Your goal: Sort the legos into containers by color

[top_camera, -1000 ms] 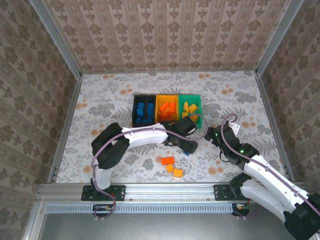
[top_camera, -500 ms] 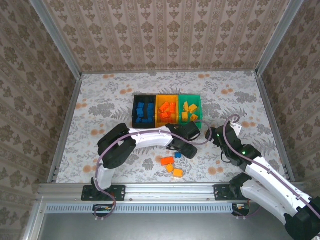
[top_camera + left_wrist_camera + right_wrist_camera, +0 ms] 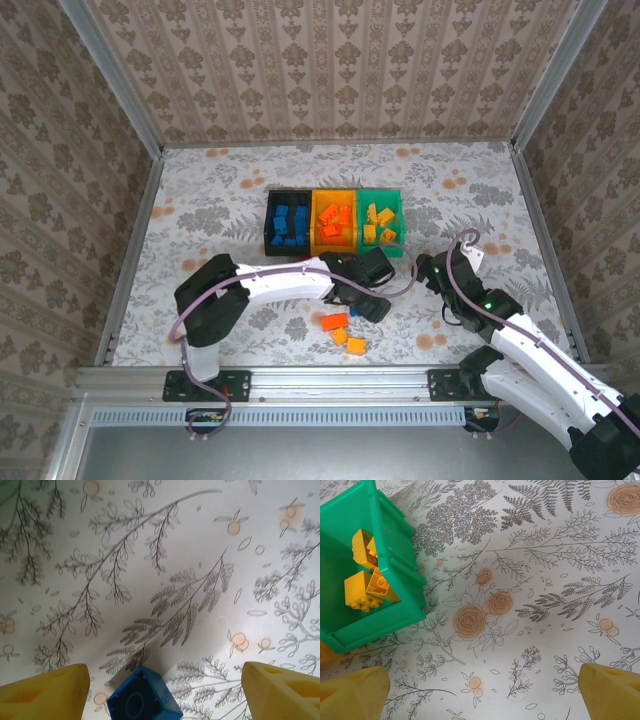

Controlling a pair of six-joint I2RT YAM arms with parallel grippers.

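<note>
A blue brick (image 3: 144,699) lies on the flowered counter (image 3: 165,555) in the gap between the two yellow fingers (image 3: 42,692) of the left claw (image 3: 162,676). The claw is spread wide, and neither finger touches the brick. From above, the same brick is a small blue speck just beside the dark claw head, and the gap between the fingers cannot be made out there.

The top view adds three more loose legos lying close together on the near side of that claw: a red-orange brick (image 3: 335,321), an orange brick (image 3: 340,337) and a yellow-orange brick (image 3: 356,346). Farther back the containers stand joined in a row. The black bin (image 3: 268,225) holds blue bricks (image 3: 288,222), the yellow-orange bin (image 3: 335,192) holds red-orange ones, and the green bin (image 3: 381,192) holds yellow bricks (image 3: 378,220).

The right wrist view brings one corner of the green bin close, with several yellow bricks heaped inside against its wall. The right claw (image 3: 480,692) is spread apart with bare counter between its yellow fingers, pinching nothing, and the bin sits off to one side of it. From above, this claw sits near the green bin's near right corner, apart from the loose legos
</note>
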